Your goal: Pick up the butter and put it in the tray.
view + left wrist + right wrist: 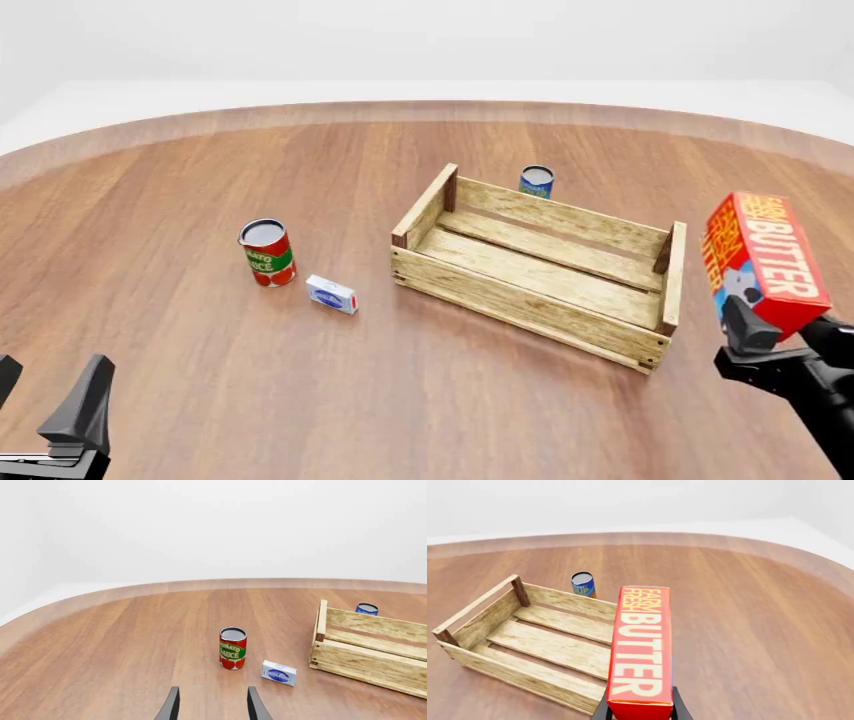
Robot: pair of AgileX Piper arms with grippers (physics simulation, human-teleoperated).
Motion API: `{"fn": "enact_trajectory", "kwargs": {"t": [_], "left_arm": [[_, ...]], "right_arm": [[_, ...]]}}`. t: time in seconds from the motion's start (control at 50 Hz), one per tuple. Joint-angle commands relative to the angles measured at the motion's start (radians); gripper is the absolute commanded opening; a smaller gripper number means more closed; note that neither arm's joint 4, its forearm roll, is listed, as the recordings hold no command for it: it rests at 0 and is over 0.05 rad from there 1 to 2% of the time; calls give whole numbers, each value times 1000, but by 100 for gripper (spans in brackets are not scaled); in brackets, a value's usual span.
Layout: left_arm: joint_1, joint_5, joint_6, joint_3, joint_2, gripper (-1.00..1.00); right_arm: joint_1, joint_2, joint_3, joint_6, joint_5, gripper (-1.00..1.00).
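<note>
Butter lifted, not yet over the tray

The right tool (750, 338) pinched the butter (758, 262) by its lower end, upright above the desk (200, 380) beside the tray (534, 300), likely to clear its wall. The left tool (212, 706) hung spread, idle.

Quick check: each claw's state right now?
Left claw: open, holding nothing.
Right claw: shut on the butter, held up off the table beside the tray.

Tray (534, 262) interior open from above
</note>
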Motion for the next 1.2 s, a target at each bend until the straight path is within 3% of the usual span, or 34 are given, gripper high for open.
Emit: {"fn": "enact_trajectory", "kwargs": {"t": [0.02, 0.38, 1.2], "left_arm": [[0, 0, 0, 0, 0, 100], [0, 0, 0, 0, 0, 100], [0, 0, 0, 0, 0, 100]], "right_arm": [[28, -39, -72, 19, 73, -100], [59, -18, -165, -11, 128, -100], [175, 221, -289, -38, 67, -100]]}}
